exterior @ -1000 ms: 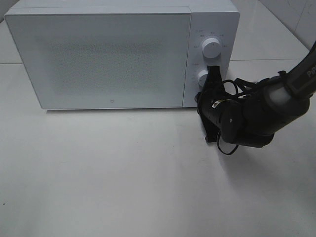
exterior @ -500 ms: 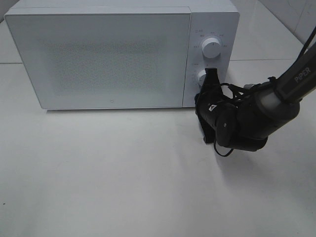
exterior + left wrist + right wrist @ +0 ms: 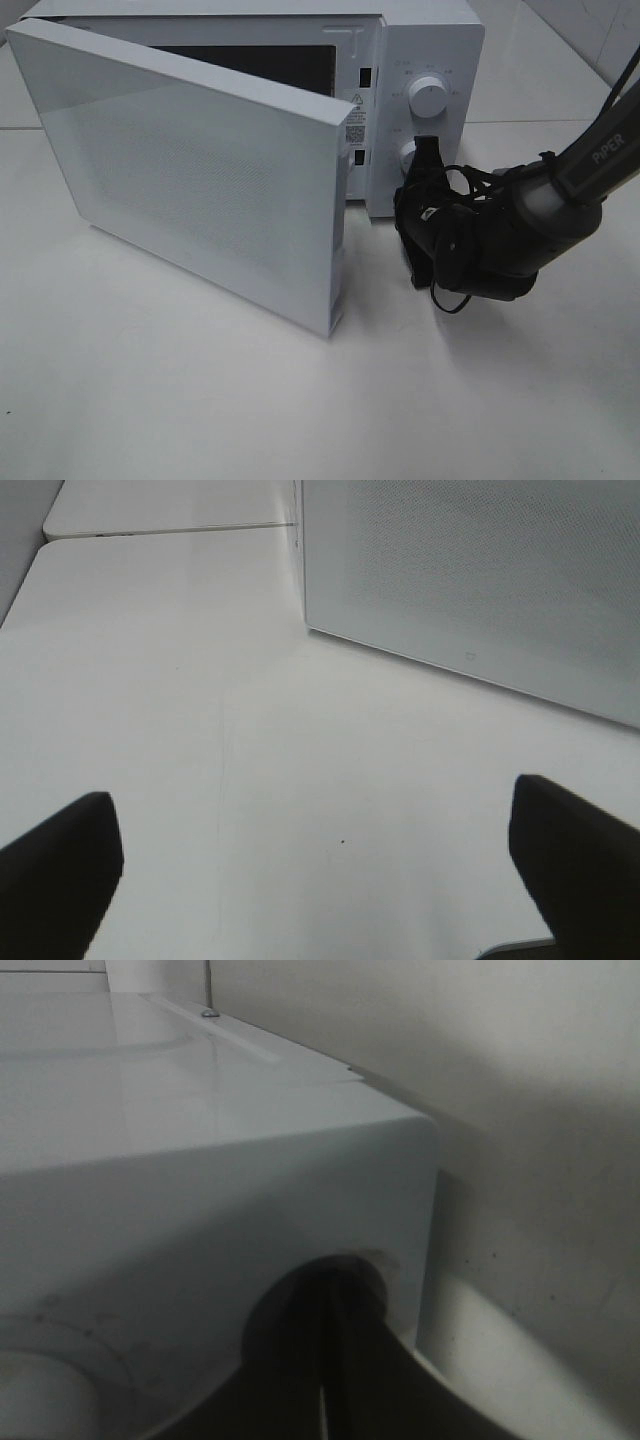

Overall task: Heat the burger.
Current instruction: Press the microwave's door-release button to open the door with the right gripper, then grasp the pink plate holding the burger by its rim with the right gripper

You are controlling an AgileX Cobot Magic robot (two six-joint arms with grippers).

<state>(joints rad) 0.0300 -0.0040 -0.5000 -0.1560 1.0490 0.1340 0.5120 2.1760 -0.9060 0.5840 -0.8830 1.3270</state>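
So the microwave [image 3: 430, 50] sits at the far edge of the desk [image 3: 200, 400], its door [image 3: 200, 170] swung partway out toward the front edge. The right claw [image 3: 424, 152] is pinched together, tips right at the lower knob [image 3: 408, 155] on the control panel. The left claw [image 3: 315, 855] hangs over bare desk near the door, fingers wide apart and gripping nothing. Can't spot the burger from any angle; the oven's inside is just dark.

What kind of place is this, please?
Probably a robot test bench imitating a kitchen: a white microwave, door open, on a plain white table, with a black robot arm at its dials.
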